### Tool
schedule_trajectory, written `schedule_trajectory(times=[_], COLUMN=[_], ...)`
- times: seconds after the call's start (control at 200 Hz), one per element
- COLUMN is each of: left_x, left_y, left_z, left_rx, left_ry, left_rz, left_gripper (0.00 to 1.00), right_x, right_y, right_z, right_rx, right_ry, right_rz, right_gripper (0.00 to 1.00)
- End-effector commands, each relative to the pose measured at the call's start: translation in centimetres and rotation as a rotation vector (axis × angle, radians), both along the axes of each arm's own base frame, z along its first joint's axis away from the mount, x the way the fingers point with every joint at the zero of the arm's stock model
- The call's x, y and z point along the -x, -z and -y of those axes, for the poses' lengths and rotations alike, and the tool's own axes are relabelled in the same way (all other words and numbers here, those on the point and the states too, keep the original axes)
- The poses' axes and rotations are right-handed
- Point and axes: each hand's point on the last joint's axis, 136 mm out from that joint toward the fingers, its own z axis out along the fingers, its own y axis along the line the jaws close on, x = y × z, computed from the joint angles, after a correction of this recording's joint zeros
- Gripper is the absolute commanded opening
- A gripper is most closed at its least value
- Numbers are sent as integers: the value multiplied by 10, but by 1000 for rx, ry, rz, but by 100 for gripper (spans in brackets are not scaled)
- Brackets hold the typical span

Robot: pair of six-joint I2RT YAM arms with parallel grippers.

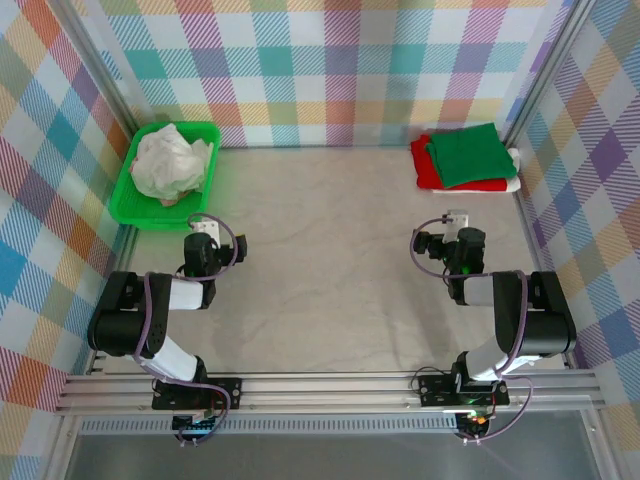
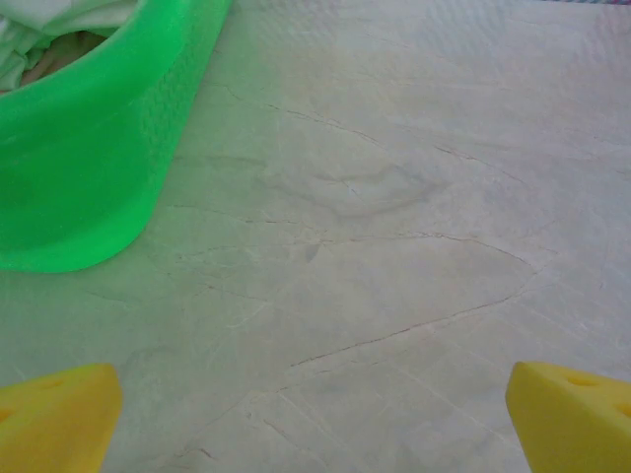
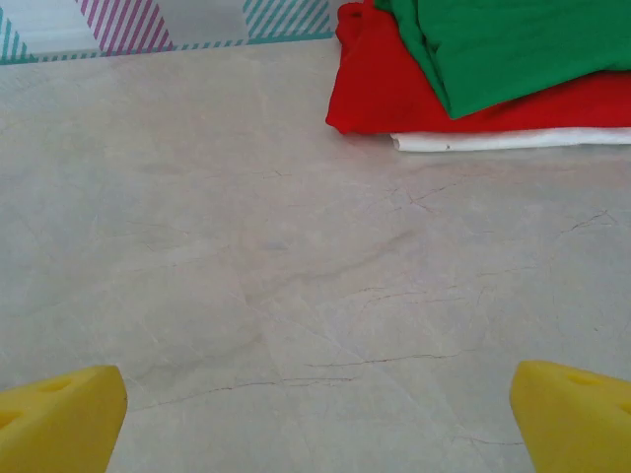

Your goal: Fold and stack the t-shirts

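A folded stack lies at the back right: a green t-shirt (image 1: 466, 154) on top, a red t-shirt (image 1: 427, 168) under it and a white t-shirt (image 1: 512, 184) at the bottom. The right wrist view shows the same green t-shirt (image 3: 513, 44), red t-shirt (image 3: 394, 94) and white t-shirt (image 3: 513, 141). A crumpled white t-shirt (image 1: 170, 165) fills the green plastic tray (image 1: 128, 205) at the back left. My left gripper (image 1: 203, 232) stands open just in front of the tray, holding nothing. My right gripper (image 1: 458, 224) is open too, well short of the stack. A pinkish-tan cloth shows under the white one in the tray.
The table has a flat beige top with a marble pattern. Checked fabric walls (image 1: 330, 70) and metal posts close in the back and both sides. The tray's green wall (image 2: 89, 168) sits close to my left fingers (image 2: 54, 414).
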Motion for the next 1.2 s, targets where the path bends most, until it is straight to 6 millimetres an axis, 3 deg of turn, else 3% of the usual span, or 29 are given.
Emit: schedule_trajectory(times=[0.0,0.745,0.815,0.885,0.955,0.995,1.085,1.195], left_x=[-6,-6,-6,-1,2,-4,-35,-80], left_y=[-9,-8,-32,-99,-170,-199,-215,-191], left_z=[0,0,3,3,0,-8,-32,-67], left_rx=[4,14,-23,-1,79,105,127,86], left_ry=[-8,-2,-9,-50,-88,-123,-207,-340], left_rz=[26,23,24,74,207,218,60,-170], left_gripper=[100,100,96,90,98,99,95,95], right_x=[-4,-6,-6,0,7,8,-1,-18], right_y=[-6,-11,-29,-70,-113,-131,-155,-165], right_z=[1,1,7,8,-8,-16,-35,-71], right_rx=[8,5,41,-15,-124,-160,-207,-215], right_ry=[-4,-4,54,108,56,42,1,-91], right_rz=[24,34,-33,-24,42,58,28,-36], right_gripper=[100,100,100,100,98,97,96,95])
